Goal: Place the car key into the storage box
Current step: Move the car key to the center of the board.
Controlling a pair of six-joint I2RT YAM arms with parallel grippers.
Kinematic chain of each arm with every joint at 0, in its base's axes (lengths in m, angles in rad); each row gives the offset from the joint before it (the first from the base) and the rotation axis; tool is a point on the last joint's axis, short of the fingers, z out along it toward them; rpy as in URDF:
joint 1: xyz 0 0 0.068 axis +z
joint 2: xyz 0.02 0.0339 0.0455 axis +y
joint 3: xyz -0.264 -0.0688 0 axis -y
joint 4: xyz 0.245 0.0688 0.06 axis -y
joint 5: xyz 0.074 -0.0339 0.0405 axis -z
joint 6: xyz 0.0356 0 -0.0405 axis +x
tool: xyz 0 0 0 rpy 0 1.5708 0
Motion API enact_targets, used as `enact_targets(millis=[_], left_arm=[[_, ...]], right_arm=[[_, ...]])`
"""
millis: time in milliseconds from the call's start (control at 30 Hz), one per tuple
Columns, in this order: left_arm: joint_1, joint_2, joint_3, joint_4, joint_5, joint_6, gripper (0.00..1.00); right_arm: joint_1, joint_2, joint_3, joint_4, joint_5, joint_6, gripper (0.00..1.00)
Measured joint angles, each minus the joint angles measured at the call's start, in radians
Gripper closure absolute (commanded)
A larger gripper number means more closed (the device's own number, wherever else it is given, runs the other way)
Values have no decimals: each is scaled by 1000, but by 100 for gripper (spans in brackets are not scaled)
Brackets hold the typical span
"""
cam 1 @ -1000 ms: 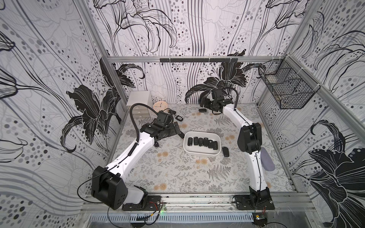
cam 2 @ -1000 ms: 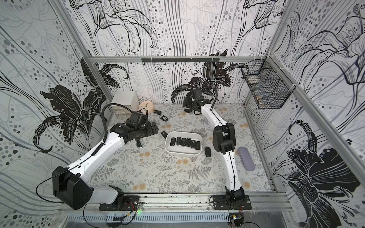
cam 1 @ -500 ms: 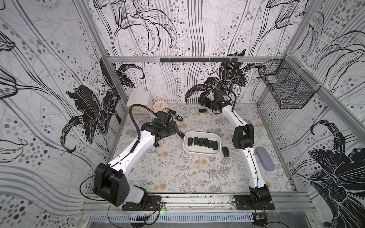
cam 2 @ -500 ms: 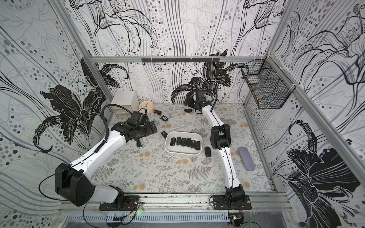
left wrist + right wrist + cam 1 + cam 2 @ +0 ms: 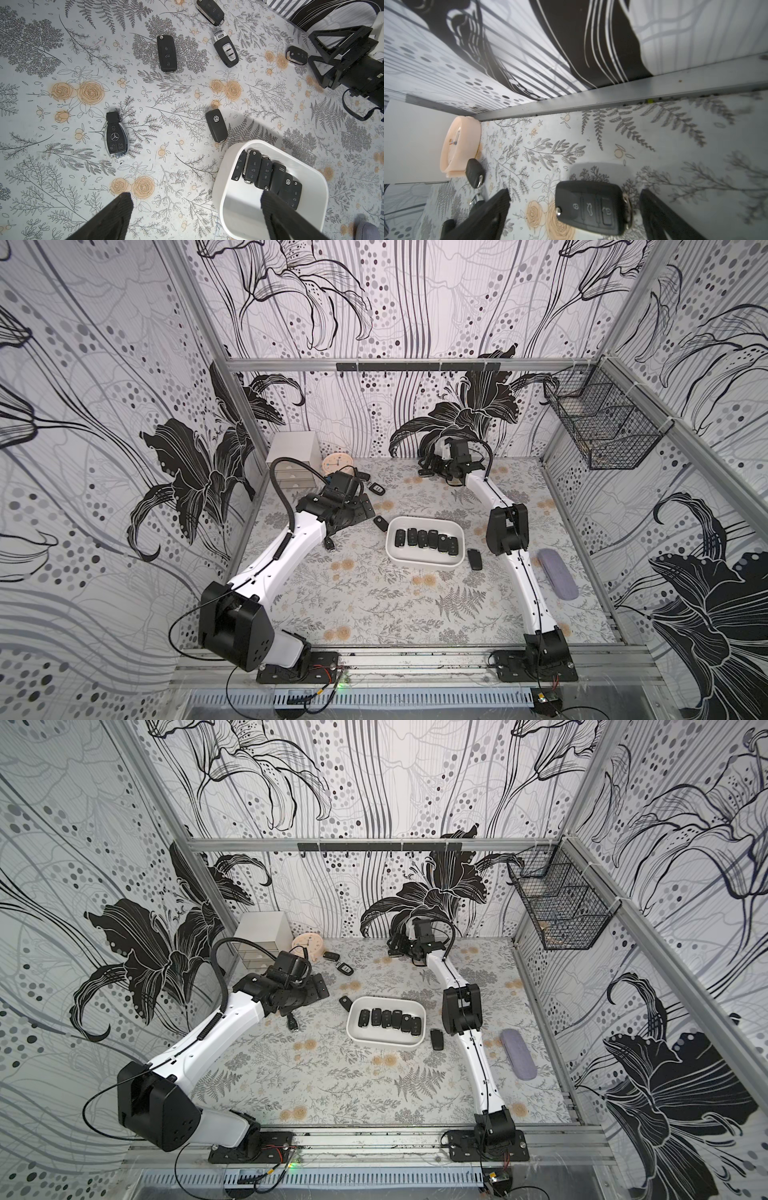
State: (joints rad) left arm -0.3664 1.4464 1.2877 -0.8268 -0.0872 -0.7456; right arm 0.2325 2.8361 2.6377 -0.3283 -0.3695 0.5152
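A cabinet [image 5: 294,448] and clock [image 5: 335,462] stand in the far left corner. The left pincer [image 5: 195,207] hangs released and empty above the tabletop [image 5: 374,605], with loose fobs [image 5: 116,137] lying below it. The storage box [image 5: 419,565] sits mid-tabletop and holds a row of fobs [image 5: 428,540]. Behind it, by the back wall, the right pincer [image 5: 575,195] is spread wide. Its fingers [image 5: 483,216] flank the car key [image 5: 591,209] without touching it. The key lies flat, well apart from the box. A grey case [image 5: 557,578] lies rightmost.
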Motion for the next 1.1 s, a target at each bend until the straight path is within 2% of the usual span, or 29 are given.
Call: enact_targets(millis=[333, 733, 933, 1100], left_arm=[[5, 8, 2, 0, 3, 0, 1], [6, 8, -2, 3, 7, 0, 1], [6, 7, -10, 5, 7, 0, 1], [8, 7, -17, 3, 11, 0, 1]], right_arm=[[17, 5, 0, 1, -113, -1, 0], [130, -21, -81, 45, -188, -8, 0], [175, -60, -127, 10, -163, -34, 0], [182, -77, -143, -3, -66, -38, 0]])
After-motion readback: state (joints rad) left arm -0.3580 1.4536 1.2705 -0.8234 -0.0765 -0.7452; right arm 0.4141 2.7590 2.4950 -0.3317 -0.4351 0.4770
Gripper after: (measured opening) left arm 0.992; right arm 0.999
